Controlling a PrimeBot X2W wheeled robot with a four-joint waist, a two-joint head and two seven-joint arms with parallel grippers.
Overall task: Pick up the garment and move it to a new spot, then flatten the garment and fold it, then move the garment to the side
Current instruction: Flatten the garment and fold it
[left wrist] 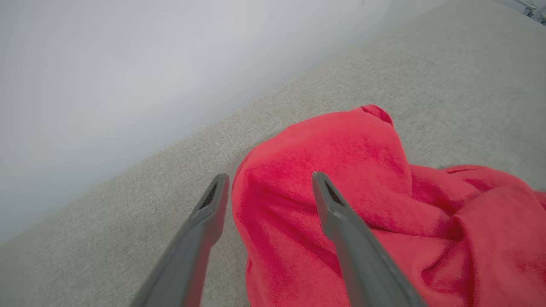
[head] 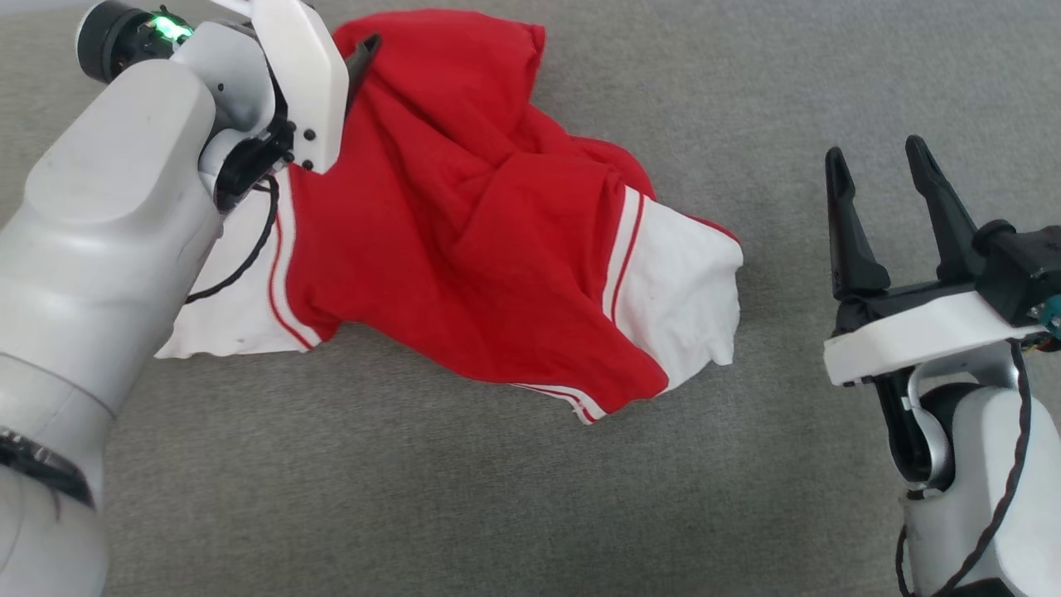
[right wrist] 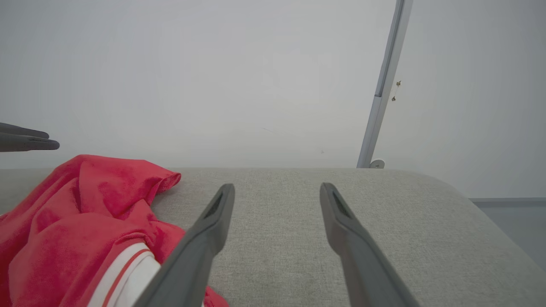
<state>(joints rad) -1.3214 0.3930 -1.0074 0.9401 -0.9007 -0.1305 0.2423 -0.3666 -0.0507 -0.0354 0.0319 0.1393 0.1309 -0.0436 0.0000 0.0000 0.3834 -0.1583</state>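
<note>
Lying crumpled on the grey upholstered surface (head: pixel 497 514), the garment (head: pixel 464 249) looked light, soft and limp, likely to sag and trail if lifted by a single point. The left gripper (left wrist: pixel 269 177) hovered at the garment's far red fold, jaws spread wide, one finger over the cloth and the other just beside it, holding nothing. The right gripper (head: pixel 874 149) stood well apart from the garment's right white sleeve (head: pixel 680 282), jaws equally wide and empty. Pinching firmer edges, such as the striped hem (head: pixel 572 398), probably suited it better than the bunched middle.
</note>
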